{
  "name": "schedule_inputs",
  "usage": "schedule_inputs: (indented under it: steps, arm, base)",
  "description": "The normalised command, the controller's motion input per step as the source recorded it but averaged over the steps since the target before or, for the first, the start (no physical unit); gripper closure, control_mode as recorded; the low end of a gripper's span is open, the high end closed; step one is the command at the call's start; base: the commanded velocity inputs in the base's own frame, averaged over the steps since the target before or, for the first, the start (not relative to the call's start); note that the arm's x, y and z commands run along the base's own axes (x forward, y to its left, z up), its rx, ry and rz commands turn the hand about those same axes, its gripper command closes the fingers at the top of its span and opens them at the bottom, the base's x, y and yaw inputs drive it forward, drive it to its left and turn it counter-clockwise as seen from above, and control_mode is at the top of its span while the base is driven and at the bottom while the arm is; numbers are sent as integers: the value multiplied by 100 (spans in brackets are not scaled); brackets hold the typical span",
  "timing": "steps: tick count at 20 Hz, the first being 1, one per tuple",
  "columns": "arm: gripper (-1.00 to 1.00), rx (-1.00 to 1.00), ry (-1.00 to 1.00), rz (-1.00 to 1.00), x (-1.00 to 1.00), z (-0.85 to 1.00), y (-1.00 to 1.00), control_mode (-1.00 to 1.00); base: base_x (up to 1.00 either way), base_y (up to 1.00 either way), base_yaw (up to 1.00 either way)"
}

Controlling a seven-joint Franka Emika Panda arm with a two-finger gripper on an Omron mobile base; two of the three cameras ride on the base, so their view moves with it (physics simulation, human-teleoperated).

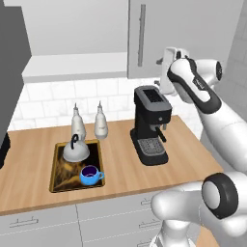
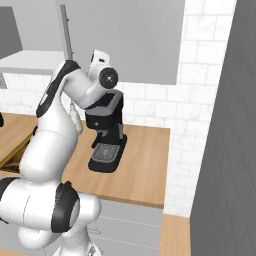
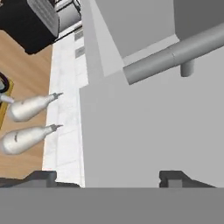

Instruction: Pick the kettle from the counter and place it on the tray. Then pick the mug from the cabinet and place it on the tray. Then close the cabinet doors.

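The silver-grey kettle (image 1: 75, 149) and the blue mug (image 1: 90, 175) both stand on the swirl-patterned tray (image 1: 61, 178), which lies on the wooden counter (image 1: 120, 171). My gripper (image 1: 160, 72) is raised at the lower right part of the cabinet, close to the face of the right cabinet door (image 1: 188, 34). That door lies flat and shut, with its bar handle (image 1: 141, 36) upright. In the hand view the gripper (image 3: 108, 177) is open. Its fingertips (image 3: 41, 177) stand wide apart, facing the door panel (image 3: 144, 131) below the bar handle (image 3: 175, 54), with nothing between them. The cabinet's left half shows its pale shelf (image 1: 72, 65).
A black coffee machine (image 1: 152, 123) stands on the counter right under my hand. Two tall white bottles (image 1: 100, 123) stand behind the tray against the tiled wall. A dark grey panel (image 1: 10, 53) rises at the far left. A grey wall (image 2: 230, 150) bounds the counter's right end.
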Motion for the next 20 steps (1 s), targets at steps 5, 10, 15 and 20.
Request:
schedule_inputs:
  steps: [5, 10, 15, 20]
  arm:
    - [-100, -9, 1, -23, 60, -8, 37, -100]
    - [-100, -9, 1, -23, 58, -24, 36, -100]
    - [-100, -11, 0, -22, 25, -85, 38, -100]
    - [-100, -6, 2, -16, 0, -62, 19, -100]
  base:
    - [0, 0, 0]
    - [0, 0, 0]
    - [0, 0, 0]
    - [0, 0, 0]
